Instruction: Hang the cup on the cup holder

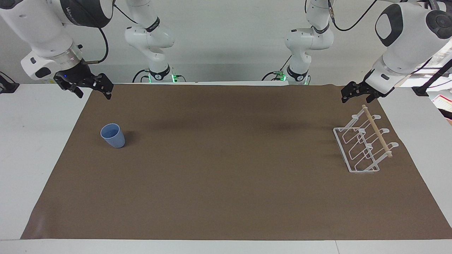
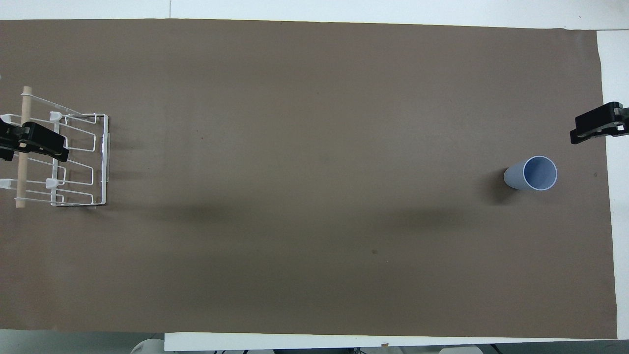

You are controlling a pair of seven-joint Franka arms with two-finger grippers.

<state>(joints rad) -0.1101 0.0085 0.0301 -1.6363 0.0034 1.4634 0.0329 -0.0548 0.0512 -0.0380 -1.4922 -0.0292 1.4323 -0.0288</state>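
Observation:
The light-blue cup (image 1: 113, 135) stands upright, mouth up, on the brown mat toward the right arm's end; it also shows in the overhead view (image 2: 532, 173). The white wire cup holder (image 1: 363, 144) with its wooden dowel stands toward the left arm's end, and shows in the overhead view (image 2: 73, 160). My right gripper (image 1: 92, 92) hangs open and empty in the air, apart from the cup, over the mat's edge (image 2: 597, 129). My left gripper (image 1: 356, 94) is open and empty, raised over the holder's dowel side (image 2: 29, 142), not touching it.
The brown mat (image 1: 226, 169) covers most of the white table (image 1: 35, 141). Nothing stands between the cup and the holder. Bare white table margins run along both ends.

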